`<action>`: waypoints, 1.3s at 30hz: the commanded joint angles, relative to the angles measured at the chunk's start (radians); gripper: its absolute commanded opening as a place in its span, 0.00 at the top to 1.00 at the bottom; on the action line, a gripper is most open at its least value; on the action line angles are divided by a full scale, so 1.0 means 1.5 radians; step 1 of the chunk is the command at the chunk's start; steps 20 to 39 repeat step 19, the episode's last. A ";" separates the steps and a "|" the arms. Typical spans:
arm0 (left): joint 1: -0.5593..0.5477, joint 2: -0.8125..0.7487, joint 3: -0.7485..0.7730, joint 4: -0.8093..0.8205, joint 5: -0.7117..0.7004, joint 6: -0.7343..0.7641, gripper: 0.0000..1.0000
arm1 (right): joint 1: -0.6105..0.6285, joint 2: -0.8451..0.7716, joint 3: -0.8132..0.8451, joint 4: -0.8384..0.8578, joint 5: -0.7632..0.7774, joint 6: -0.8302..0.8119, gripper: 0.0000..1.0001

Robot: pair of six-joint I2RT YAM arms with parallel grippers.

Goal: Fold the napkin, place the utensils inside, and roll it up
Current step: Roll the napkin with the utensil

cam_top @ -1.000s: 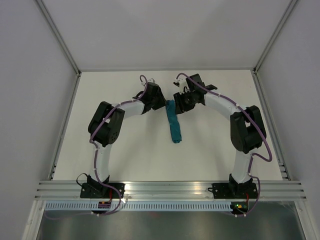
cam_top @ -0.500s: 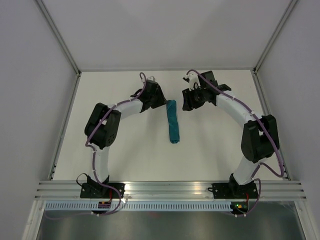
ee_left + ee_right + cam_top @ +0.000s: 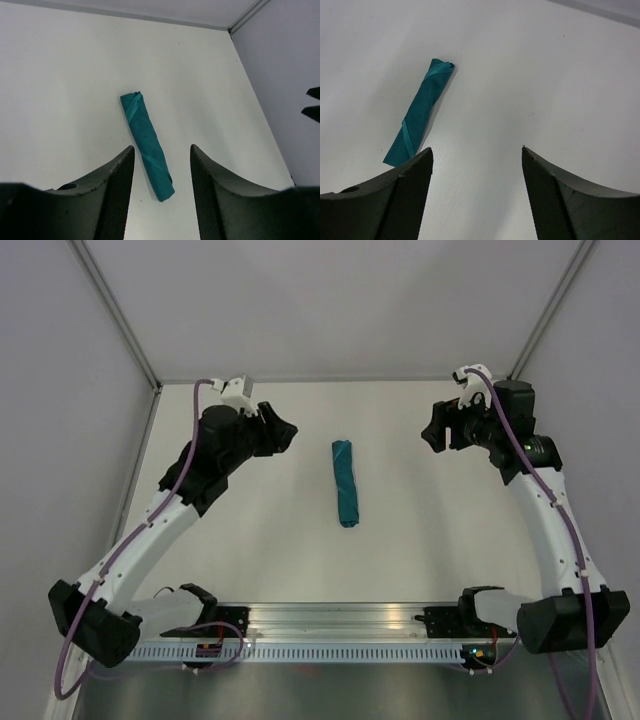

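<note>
White matte table (image 3: 250, 540) fills the floor of a cell closed in by pale grey walls (image 3: 330, 310) with aluminium posts at the corners.

Jaws of the left gripper (image 3: 285, 432) stand apart with nothing between them. In the left wrist view its 2 black fingers (image 3: 120, 180) curve like horns, and their inner faces carry a fine mesh grain. Jaws of the right gripper (image 3: 432, 435) stand wider, also holding nothing. Its fingers (image 3: 545, 190) have the same black, curved, mesh-faced shape.

Ahead of the left gripper (image 3: 161, 147), seen through the gap between its fingers, lies the napkin (image 3: 146, 145). Its near end shows below the fingertips, touching neither. From the right gripper (image 3: 477, 149) the napkin (image 3: 419, 119) lies ahead and off to the side of the gap, beyond one fingertip.

Rolled into a tight, slim tube, the napkin (image 3: 346, 483) is teal cloth with a faint sheen. Diagonal wraps cross its surface, and 1 end shows a folded, rounded tuck. It rests flat on the table between the 2 grippers, well apart from both. Its long axis runs from the near edge toward the far wall, the far end leaning slightly toward the left gripper.

Outward from the jaws, white arm links with black joints carry purple cables (image 3: 170, 480).
</note>
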 commanded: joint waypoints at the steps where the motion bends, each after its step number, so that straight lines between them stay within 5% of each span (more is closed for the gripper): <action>1: -0.003 -0.081 -0.050 -0.110 0.002 0.066 0.46 | -0.027 -0.072 -0.019 -0.038 0.017 -0.002 0.21; 15: -0.003 -0.280 -0.155 -0.170 -0.031 0.184 0.43 | -0.045 -0.117 -0.110 0.041 0.015 0.021 0.19; 39: -0.003 -0.298 -0.181 -0.170 -0.028 0.188 0.42 | -0.044 -0.115 -0.111 0.063 0.015 0.028 0.17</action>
